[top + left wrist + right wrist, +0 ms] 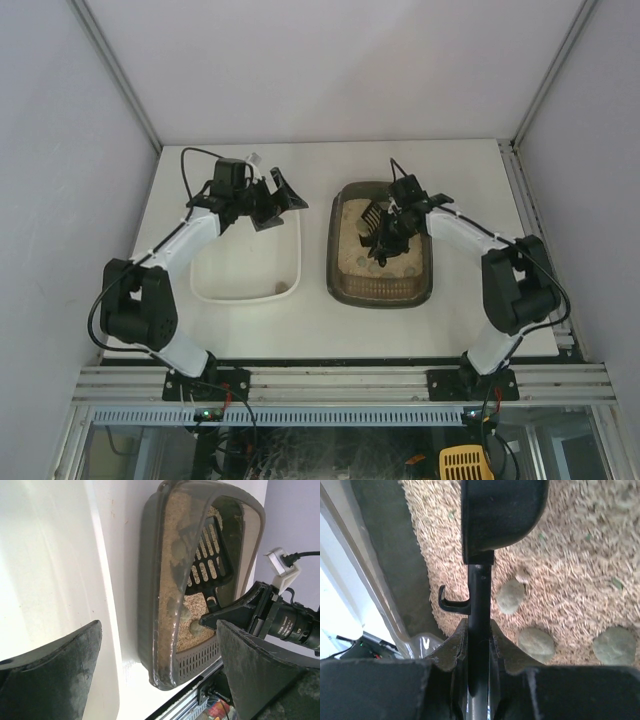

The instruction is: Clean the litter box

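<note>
Top external: right end effector, pitched down into litter box, clamps the scoop; left end effector gapes, seemingly above white tray.

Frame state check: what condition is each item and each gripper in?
litter box: holds beige litter.
scoop: inside the box, handle gripped.
lumps: loose on the litter, not scooped.
white tray: nearly bare, one small brownish bit near its front edge.
left gripper: open, empty, above the white tray.
right gripper: shut on the scoop's handle.
</note>
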You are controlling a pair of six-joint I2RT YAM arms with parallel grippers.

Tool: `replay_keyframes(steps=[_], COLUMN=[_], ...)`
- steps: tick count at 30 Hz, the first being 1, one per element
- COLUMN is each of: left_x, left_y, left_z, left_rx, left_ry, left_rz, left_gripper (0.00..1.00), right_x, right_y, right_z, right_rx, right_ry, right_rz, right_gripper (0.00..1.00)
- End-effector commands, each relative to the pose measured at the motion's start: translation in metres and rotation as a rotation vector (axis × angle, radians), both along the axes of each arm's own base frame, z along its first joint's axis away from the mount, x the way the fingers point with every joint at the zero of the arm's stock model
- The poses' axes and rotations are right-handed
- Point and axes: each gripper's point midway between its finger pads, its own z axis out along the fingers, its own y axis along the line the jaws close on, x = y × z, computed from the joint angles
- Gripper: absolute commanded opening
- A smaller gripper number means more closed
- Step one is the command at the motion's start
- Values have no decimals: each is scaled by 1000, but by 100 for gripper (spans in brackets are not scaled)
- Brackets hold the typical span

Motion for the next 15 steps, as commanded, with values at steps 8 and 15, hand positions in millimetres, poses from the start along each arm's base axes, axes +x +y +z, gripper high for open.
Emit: replay_keyframes(steps=[8,15], left_x=[-12,-11], left_y=[-2,4], left_z=[26,22], left_rx=[-23,24], left_ry=[-85,-113], left_rz=[-69,-74], left_gripper=[100,100], right_x=[-31,-51], right_y=[-13,-12], right_z=[50,52], right_rx=[249,384], right_ry=[-148,-276], right_rz=[-108,-114], right_gripper=[0,0])
